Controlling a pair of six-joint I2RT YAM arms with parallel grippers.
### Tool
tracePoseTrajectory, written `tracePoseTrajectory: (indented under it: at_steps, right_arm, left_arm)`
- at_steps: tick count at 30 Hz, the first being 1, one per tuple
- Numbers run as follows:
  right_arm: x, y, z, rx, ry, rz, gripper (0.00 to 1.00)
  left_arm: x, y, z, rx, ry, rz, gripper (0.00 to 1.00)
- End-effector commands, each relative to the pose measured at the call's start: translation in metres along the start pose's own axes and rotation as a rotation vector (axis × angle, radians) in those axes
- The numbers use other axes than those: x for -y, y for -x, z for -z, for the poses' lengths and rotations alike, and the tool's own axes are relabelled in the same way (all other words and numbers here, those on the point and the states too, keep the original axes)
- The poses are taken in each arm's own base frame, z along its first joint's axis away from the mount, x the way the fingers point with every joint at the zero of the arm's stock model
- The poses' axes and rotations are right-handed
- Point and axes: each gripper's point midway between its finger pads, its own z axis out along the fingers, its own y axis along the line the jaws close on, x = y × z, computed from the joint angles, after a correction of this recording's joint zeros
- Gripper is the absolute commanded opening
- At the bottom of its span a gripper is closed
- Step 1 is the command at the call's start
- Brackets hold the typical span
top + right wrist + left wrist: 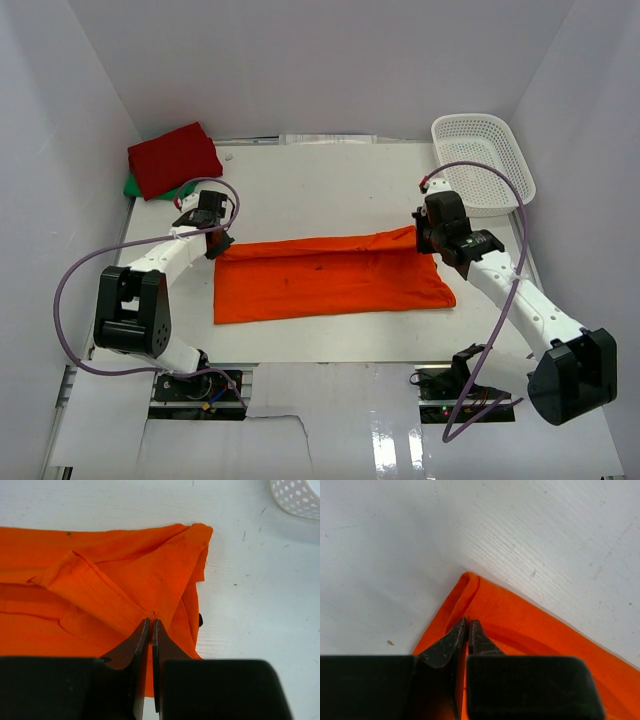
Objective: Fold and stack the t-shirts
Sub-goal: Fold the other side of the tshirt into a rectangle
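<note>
Pinching the far-left corner of the orange t-shirt with the left gripper, pressed almost together on a thin ridge of cloth just inside the rolled edge. Pinching the far-right corner with the right gripper, closed tight on a small pleat at a meeting of several layers. Holding both far corners at once, probably so as to carry the long far edge as one straight line and bring it over toward the near edge without sagging in the middle. Lying across the middle of the table, already narrowed to a long band running left to right, flat apart from bunched folds at the right end. Judged as mid-fold: not yet compact enough for stacking.

Resting at the far-left corner: the red t-shirt, folded into a neat block, on top of the green t-shirt, seen only as a sliver at the near-left side of the red. Likely kept there as the start of the stack, well apart from the working space. Standing at the far right, just beyond the right arm: a white mesh basket, untouched by cloth or gripper.

Counting: three t-shirts, one orange, one red, one green; two grippers, both gripping the orange; one basket.
</note>
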Motion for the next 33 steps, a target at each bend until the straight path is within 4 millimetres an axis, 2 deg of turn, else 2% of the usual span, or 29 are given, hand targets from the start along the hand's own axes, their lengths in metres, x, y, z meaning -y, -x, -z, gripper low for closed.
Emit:
tracePoseTrajectory:
  at_steps: [1, 7, 13, 19, 23, 26, 27, 28, 29, 30, 31, 33]
  right_arm:
    - [0.004, -0.009, 0.008, -0.007, -0.013, -0.018, 0.08]
    - [0.005, -0.025, 0.010, -0.043, -0.013, -0.015, 0.08]
    - [0.008, -0.028, 0.015, -0.042, -0.021, -0.024, 0.08]
    - [0.010, -0.041, 0.016, -0.077, -0.029, -0.025, 0.08]
    - [0.009, -0.050, 0.018, -0.102, -0.025, -0.042, 0.09]
    - [0.013, -0.063, 0.020, -0.168, -0.057, -0.052, 0.11]
    - [0.015, -0.065, 0.021, -0.180, -0.073, -0.062, 0.11]
    - [0.017, -0.070, 0.023, -0.198, -0.086, -0.064, 0.13]
    - [0.019, -0.072, 0.024, -0.203, -0.094, -0.071, 0.22]
    - [0.021, -0.074, 0.025, -0.203, -0.110, -0.091, 0.33]
    - [0.021, -0.074, 0.026, -0.203, -0.114, -0.098, 0.48]
    - [0.029, -0.067, 0.029, -0.181, -0.167, -0.130, 0.52]
  left_arm:
    - [0.000, 0.014, 0.015, 0.052, -0.024, 0.035, 0.00]
    - [-0.003, 0.015, 0.018, 0.057, -0.021, 0.031, 0.00]
    - [-0.003, 0.017, 0.024, 0.062, -0.030, 0.033, 0.00]
    - [-0.011, 0.010, 0.029, 0.055, -0.027, 0.042, 0.00]
    - [-0.015, 0.000, 0.030, 0.035, -0.036, 0.044, 0.00]
    - [-0.019, -0.015, 0.029, -0.012, -0.044, 0.022, 0.01]
    - [-0.021, -0.029, 0.029, -0.060, -0.055, 0.027, 0.02]
    - [-0.022, -0.036, 0.035, -0.086, -0.070, 0.026, 0.13]
    - [-0.023, -0.040, 0.038, -0.097, -0.086, 0.027, 0.37]
    - [-0.030, -0.046, 0.038, -0.099, -0.073, 0.033, 0.72]
    - [-0.031, -0.042, 0.043, -0.075, -0.083, 0.039, 0.98]
    - [-0.034, -0.035, 0.043, -0.043, -0.068, 0.014, 0.98]
